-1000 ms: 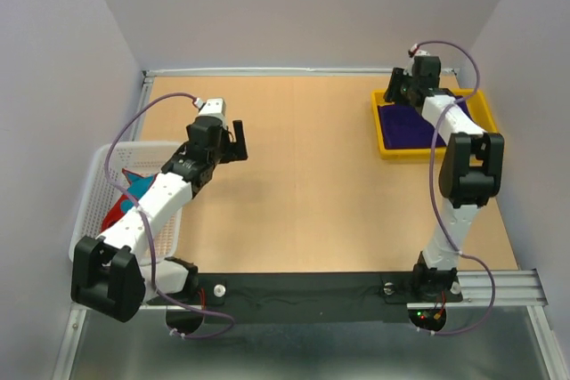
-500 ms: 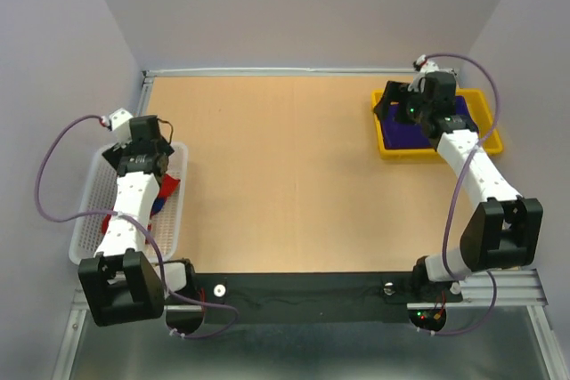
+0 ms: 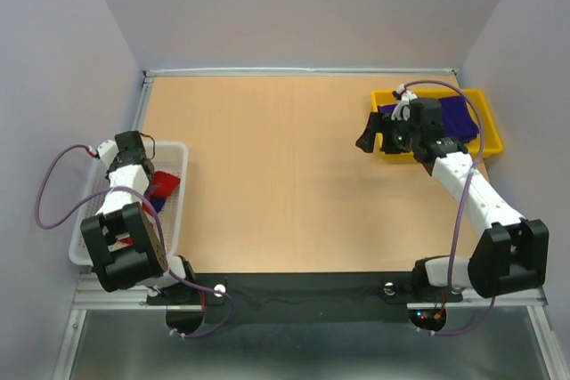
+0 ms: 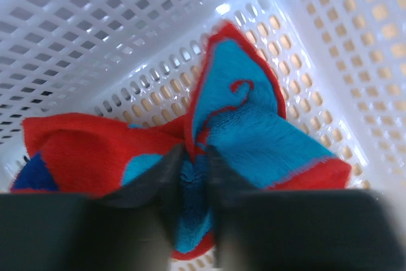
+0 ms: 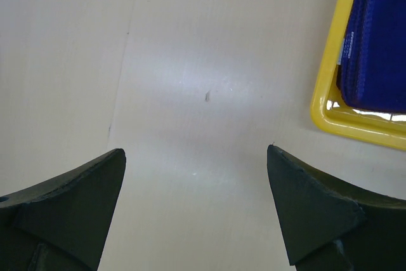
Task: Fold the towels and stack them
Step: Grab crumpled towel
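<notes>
In the white mesh basket [image 4: 95, 30], the left pincer [image 4: 193, 154] is nipping a raised fold of the red towel [image 4: 254, 125], which is bunching directly beneath it with no clear long axis. Farther off, the right pincer [image 5: 195, 152] is hanging wide open and empty over the worktop [image 5: 190, 61], just beside the yellow tray [image 5: 330, 109] holding the purple towel [image 5: 380, 42], which the frame is cutting off.

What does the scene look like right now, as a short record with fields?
left fingers: pinched on a fold of the red and blue towel
red and blue towel: crumpled inside the white basket
right fingers: open, empty, over the table beside the yellow tray
purple towel: lying in the yellow tray
</notes>
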`<action>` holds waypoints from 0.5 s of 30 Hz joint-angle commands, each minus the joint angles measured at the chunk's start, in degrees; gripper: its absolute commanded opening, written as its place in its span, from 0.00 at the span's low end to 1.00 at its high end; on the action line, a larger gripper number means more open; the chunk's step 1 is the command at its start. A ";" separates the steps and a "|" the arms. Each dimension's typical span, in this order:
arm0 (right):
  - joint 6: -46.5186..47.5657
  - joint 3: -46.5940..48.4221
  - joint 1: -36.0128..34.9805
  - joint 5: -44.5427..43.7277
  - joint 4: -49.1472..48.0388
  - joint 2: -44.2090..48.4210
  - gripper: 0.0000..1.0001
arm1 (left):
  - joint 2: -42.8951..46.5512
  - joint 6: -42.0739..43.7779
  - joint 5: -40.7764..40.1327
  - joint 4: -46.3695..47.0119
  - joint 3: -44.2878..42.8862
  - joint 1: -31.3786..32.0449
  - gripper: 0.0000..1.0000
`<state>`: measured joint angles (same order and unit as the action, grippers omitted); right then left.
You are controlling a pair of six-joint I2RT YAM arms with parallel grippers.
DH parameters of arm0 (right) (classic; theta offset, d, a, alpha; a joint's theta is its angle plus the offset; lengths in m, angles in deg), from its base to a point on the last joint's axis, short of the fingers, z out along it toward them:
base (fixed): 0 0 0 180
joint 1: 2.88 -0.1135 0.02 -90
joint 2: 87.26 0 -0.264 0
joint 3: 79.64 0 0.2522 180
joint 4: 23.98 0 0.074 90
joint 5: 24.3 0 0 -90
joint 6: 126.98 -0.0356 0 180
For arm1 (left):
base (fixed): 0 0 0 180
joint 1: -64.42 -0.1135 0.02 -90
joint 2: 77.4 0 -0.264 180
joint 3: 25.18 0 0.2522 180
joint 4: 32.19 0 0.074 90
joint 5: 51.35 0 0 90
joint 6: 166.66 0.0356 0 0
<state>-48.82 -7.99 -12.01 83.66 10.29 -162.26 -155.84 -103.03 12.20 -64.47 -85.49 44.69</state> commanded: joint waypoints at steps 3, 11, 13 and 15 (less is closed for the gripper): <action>-0.03 -1.20 -0.28 0.50 -1.62 3.46 0.97 | 6.26 1.50 2.46 0.07 -1.79 -0.14 0.00; -0.82 -1.20 -0.28 1.12 -1.62 7.06 0.96 | 12.44 0.71 -3.16 -10.64 -27.95 19.50 0.00; -1.08 -1.02 -0.28 1.38 -1.62 8.02 0.96 | 9.63 -0.52 -2.81 -15.39 -39.25 25.59 0.00; -1.52 -0.85 -0.28 1.73 -1.62 9.08 0.96 | 6.56 -1.31 -0.10 -17.41 -49.54 33.04 0.00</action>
<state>-49.45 -8.73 -12.01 84.21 10.34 -156.16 -146.48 -102.61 11.65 -76.23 -118.30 67.75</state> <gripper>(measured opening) 0.965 0.059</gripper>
